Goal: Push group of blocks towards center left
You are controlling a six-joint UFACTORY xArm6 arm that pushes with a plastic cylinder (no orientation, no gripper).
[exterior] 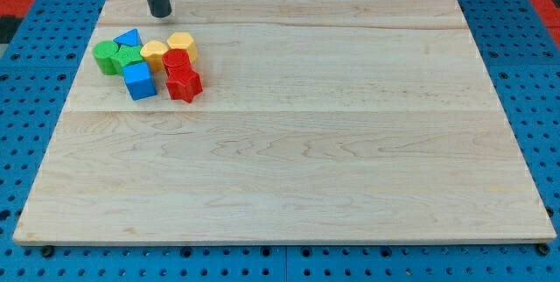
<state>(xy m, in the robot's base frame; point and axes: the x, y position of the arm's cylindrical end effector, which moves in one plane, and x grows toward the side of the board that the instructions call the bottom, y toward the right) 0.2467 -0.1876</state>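
A tight group of blocks sits at the board's upper left. It holds a blue triangular block (129, 38), two green blocks (106, 56) (127, 56), a blue cube (139, 81), two yellow blocks (155, 52) (182, 45), and two red blocks (176, 60) (185, 83). My tip (160, 14) rests on the board just above the group, above the gap between the blue triangular block and the yellow blocks, apart from them.
The wooden board (289, 159) lies on a blue perforated table (525, 54). The group sits close to the board's left edge and top edge.
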